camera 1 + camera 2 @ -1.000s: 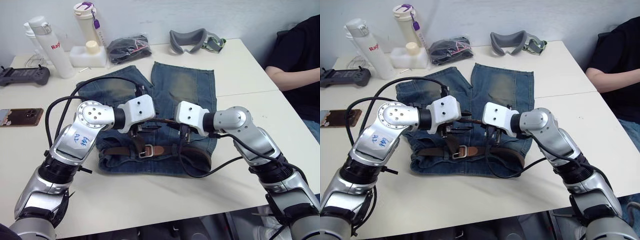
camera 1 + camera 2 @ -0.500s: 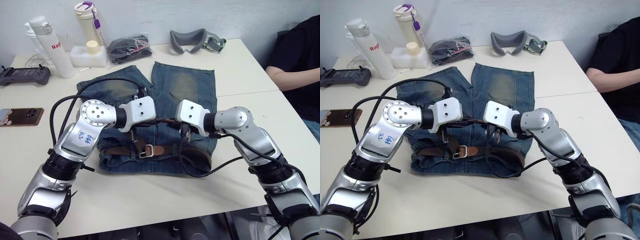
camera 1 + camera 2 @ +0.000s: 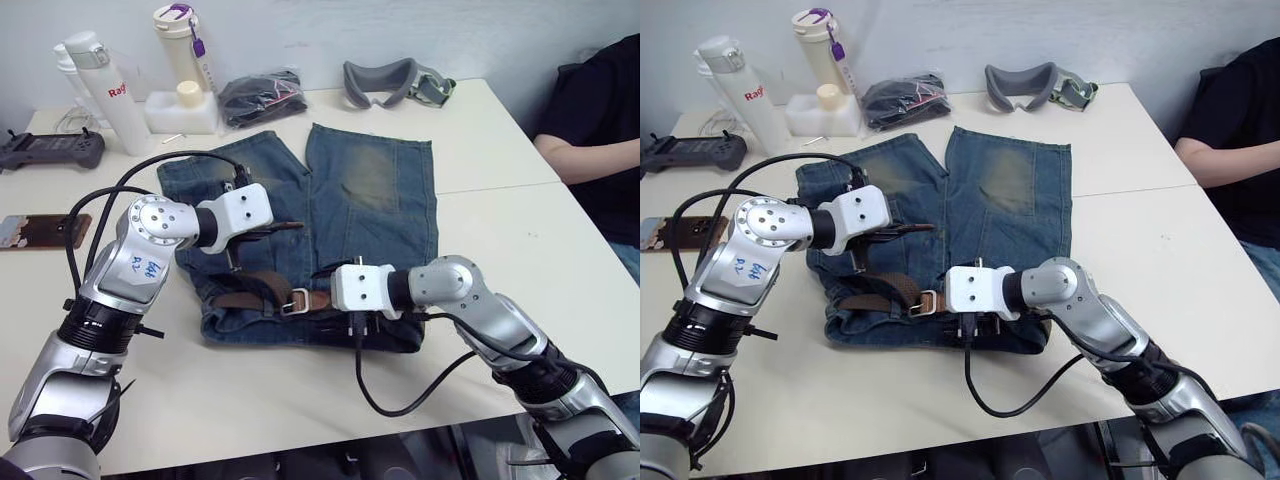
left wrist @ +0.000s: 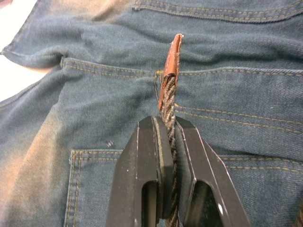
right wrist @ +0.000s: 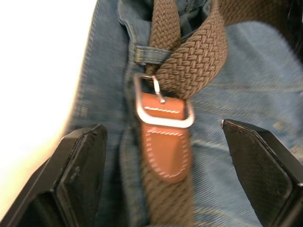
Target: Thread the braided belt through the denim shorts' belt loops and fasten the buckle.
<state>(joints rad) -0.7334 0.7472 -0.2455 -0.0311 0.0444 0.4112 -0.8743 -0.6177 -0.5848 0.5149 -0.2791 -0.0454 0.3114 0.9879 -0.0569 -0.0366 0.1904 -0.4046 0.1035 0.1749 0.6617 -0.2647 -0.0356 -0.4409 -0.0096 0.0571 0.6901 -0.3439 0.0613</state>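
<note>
Your left gripper [image 4: 166,142] is pinched on the braided belt [image 4: 168,90] near its leather tip, above the denim shorts [image 3: 380,190]. Your right gripper [image 5: 161,165] is spread wide, the buckle [image 5: 163,106] lying between its fingers at the waistband.

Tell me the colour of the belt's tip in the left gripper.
Reddish-brown leather, capping the darker braided belt; clearest in the left wrist view.
</note>
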